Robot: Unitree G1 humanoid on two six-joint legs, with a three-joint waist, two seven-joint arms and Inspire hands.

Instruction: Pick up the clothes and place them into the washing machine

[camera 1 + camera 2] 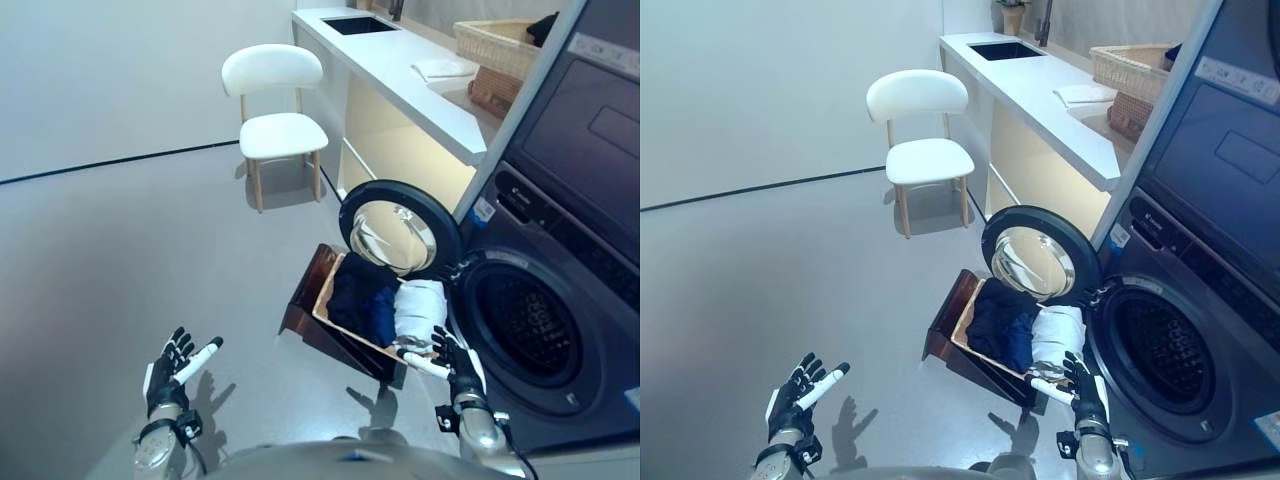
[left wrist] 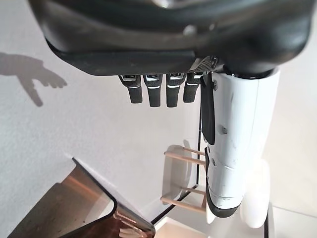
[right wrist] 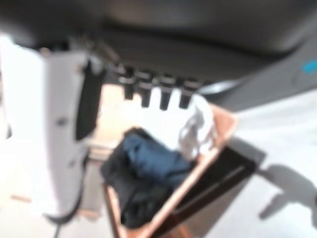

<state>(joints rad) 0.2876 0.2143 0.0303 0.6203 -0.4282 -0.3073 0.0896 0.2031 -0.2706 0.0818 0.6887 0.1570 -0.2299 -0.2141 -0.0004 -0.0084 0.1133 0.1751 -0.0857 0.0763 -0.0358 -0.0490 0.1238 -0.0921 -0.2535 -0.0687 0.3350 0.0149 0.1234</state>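
A wicker basket (image 1: 330,318) rests on a low dark brown box (image 1: 312,330) beside the washing machine (image 1: 540,300). It holds dark blue clothes (image 1: 362,295) and a white garment (image 1: 420,308). The machine's round door (image 1: 398,226) stands open and the drum (image 1: 528,325) looks dark. My right hand (image 1: 458,368) is open, just in front of the basket's near corner, close to the white garment. My left hand (image 1: 175,368) is open and empty over the floor at lower left. The right wrist view shows the basket (image 3: 210,153) with the dark clothes (image 3: 148,171) and white garment (image 3: 198,131) past the fingers.
A white chair (image 1: 278,110) stands on the grey floor behind. A white counter (image 1: 400,75) with a sink runs beside the machine, bearing another wicker basket (image 1: 498,45) and a folded white cloth (image 1: 445,68).
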